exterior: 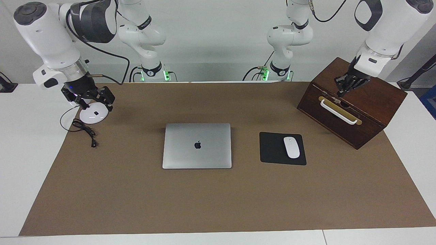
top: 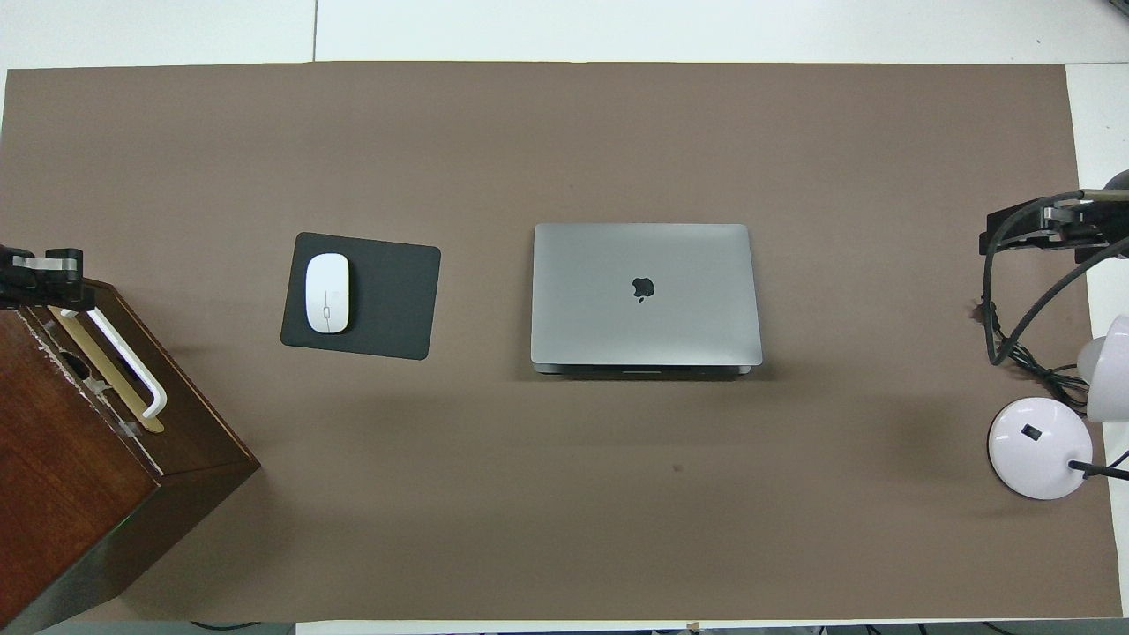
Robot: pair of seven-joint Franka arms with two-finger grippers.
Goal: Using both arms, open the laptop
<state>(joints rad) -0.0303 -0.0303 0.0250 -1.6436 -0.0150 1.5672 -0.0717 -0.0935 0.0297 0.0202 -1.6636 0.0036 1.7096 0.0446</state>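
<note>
The laptop [exterior: 197,146] [top: 644,295] lies flat in the middle of the brown mat, silver-grey, its lid down and logo up. Neither gripper touches it. My left gripper [exterior: 340,92] [top: 40,269] hangs shut over the top front edge of the wooden box, just above its white handle, holding nothing. My right gripper [exterior: 93,101] [top: 1028,229] stands open high up, to one side of the white round lamp base at the right arm's end of the table, with nothing between its fingers.
A black mouse pad [exterior: 272,149] with a white mouse [exterior: 291,147] lies beside the laptop, toward the left arm's end. The dark wooden box [exterior: 357,115] with its white handle [exterior: 339,111] stands slantwise there. The lamp base [exterior: 92,115] and black cable [exterior: 85,131] sit to one side of the right gripper.
</note>
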